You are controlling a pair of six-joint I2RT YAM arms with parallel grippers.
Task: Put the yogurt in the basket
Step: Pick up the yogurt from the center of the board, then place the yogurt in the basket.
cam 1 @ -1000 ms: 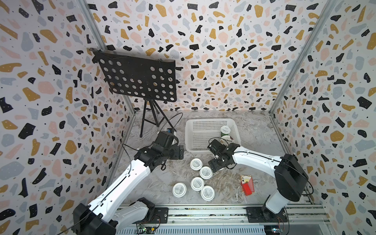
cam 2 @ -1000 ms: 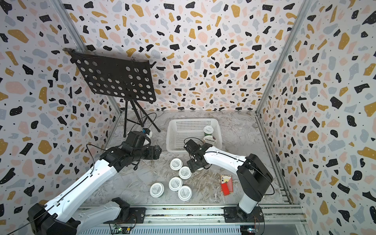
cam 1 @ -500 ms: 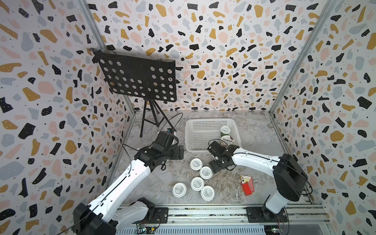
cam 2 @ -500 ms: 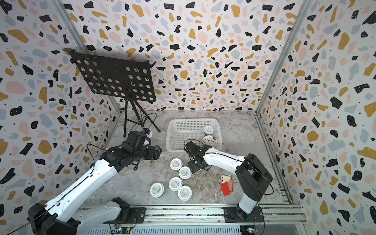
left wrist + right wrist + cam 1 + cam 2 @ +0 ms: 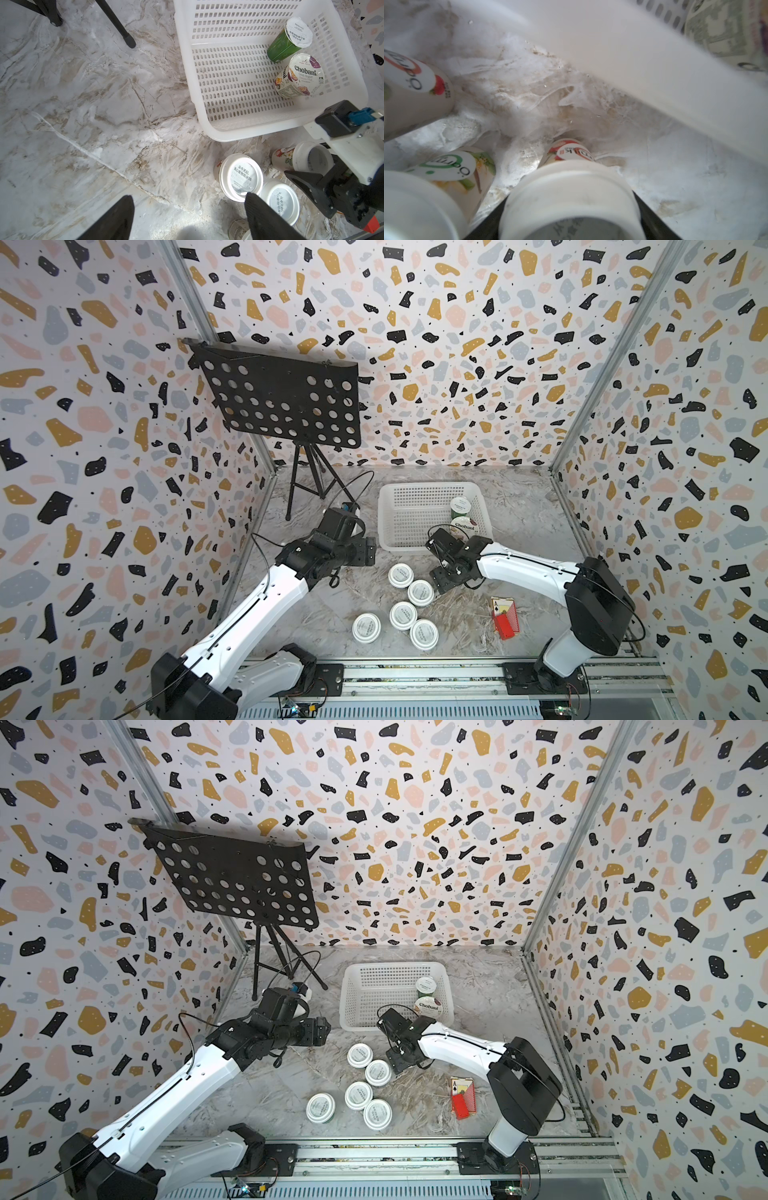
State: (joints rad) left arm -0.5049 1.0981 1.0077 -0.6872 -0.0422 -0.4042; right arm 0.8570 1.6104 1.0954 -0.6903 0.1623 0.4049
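Right gripper (image 5: 441, 580) pinches a white yogurt cup (image 5: 566, 197) just before the basket (image 5: 428, 485), seen only in wrist views.
Both top views count five white cups (image 5: 401, 575) on the tabletop (image 5: 332, 614), green cup (image 5: 460, 506) and Chobani cup (image 5: 464, 526) in the basket; left gripper (image 5: 188, 196) spread, empty.

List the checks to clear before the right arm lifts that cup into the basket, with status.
1. Cup seated between the right jaws: ok. The white cup sits between the jaws of the right gripper.
2. Grip firm: cannot tell. Contact on the cup's sides is not clear.
3. Neighbours clear: cannot tell. The nearest cup stands very close beside the gripper.
4. Room at the drop: ok. Most of the basket floor is bare. The green cup and Chobani cup stand along one side.
5. Left gripper out of the way: ok. Its jaws are open and empty, beside the basket.
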